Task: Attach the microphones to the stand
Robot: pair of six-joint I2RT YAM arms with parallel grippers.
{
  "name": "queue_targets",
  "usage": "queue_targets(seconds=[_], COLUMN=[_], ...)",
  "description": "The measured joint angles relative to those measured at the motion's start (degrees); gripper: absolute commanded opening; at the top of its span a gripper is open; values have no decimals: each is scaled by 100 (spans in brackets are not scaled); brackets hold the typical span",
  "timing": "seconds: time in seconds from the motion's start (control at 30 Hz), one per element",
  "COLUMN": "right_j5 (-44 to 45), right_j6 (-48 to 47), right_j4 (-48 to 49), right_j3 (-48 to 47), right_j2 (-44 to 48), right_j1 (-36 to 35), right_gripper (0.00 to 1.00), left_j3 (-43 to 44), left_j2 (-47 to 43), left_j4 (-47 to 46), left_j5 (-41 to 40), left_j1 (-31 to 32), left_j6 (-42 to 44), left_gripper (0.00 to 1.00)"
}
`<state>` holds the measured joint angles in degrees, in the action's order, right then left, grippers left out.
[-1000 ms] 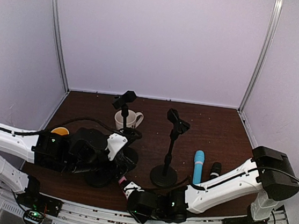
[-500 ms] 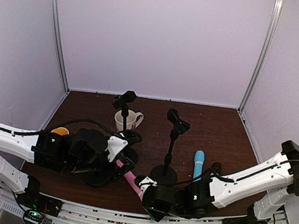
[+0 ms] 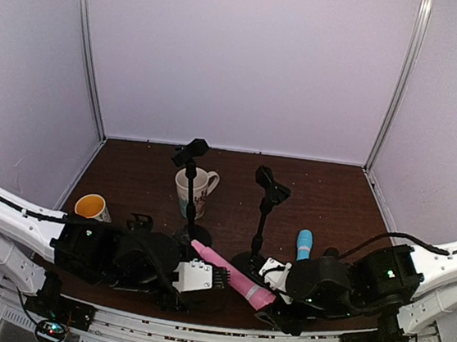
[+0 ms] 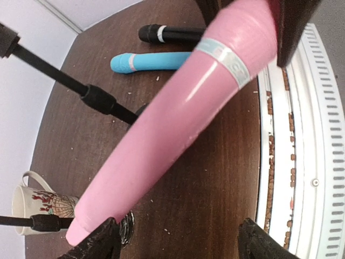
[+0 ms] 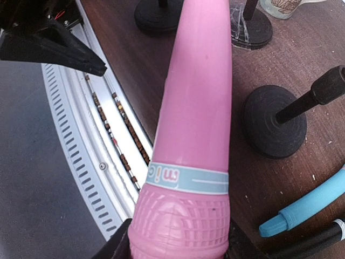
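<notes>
The pink microphone (image 3: 233, 274) hangs slanted over the table's front, its meshed head (image 5: 180, 229) clamped in my right gripper (image 5: 180, 245), which is shut on it. My left gripper (image 4: 180, 245) is open at the mic's slim tail (image 4: 86, 226), which lies just by its left fingertip (image 4: 99, 244) without being clamped. The light blue microphone (image 3: 304, 244) and the black microphone (image 4: 172, 34) lie side by side on the table at the right. Two black stands rise behind, a left stand (image 3: 189, 175) and a right stand (image 3: 263, 216), their top clips holding nothing.
A white printed mug (image 3: 199, 186) stands behind the left stand, and an orange-lined cup (image 3: 92, 205) sits at the far left. Round black stand bases (image 5: 274, 122) crowd the table's middle. The white slotted rail (image 4: 318, 162) marks the front edge.
My right gripper closed on the pink microphone and carried it up and right from the front edge. My left gripper swung from the left stand down to the mic's tail, narrowing a little.
</notes>
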<state>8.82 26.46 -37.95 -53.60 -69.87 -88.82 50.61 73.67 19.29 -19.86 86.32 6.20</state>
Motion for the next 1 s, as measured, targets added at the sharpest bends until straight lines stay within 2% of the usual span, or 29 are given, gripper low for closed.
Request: queue_targets(seconds=[0.27, 0.5, 0.67, 0.73, 0.87, 1.0], right_j5=[-271, -297, -358, -398, -468, -501], right_j6=[-411, -608, -776, -839, -968, -1045], right_j4=[-728, -1047, -1058, -1091, -1217, -1377], right_j3=[20, 42, 39, 15, -129, -240], right_j2=[310, 310, 358, 376, 369, 361], right_j1=[-175, -343, -446, -479, -564, -621], right_gripper=[30, 28, 27, 27, 27, 30], left_j3=[345, 544, 612, 710, 872, 988], left_j2=[382, 393, 645, 914, 1370, 1589], left_j4=[184, 249, 337, 356, 420, 529], left_j5=[-179, -2, 116, 98, 26, 52], left_j1=[269, 293, 293, 293, 293, 332], left_j6=[581, 855, 979, 1016, 1071, 1228], left_gripper=[72, 69, 60, 54, 33, 18])
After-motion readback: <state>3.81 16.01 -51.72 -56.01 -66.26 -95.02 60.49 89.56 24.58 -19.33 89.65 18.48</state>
